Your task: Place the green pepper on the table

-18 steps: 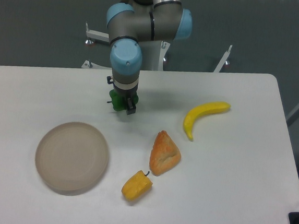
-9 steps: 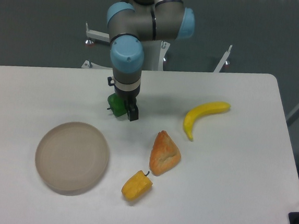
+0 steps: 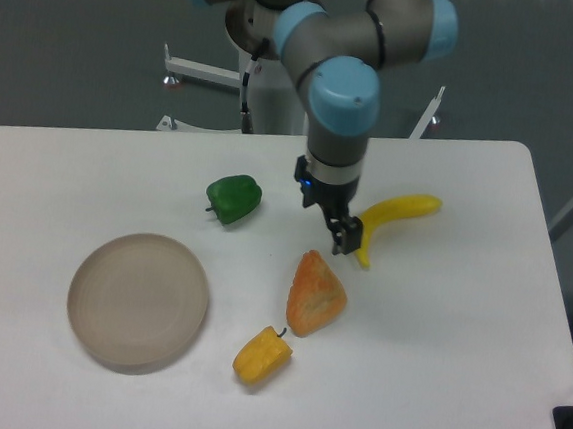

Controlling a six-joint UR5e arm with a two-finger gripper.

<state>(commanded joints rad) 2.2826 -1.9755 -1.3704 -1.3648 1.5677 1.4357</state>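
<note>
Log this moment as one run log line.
green pepper: released, resting on table | gripper: holding nothing, above table between croissant and banana | plate: bare

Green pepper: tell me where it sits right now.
The green pepper lies on the table, left of centre in the camera view, just above the plate and apart from the end effector.

No lettering, label, brand mark or number can be read on any surface here, whether near the claw or away from it.
</note>
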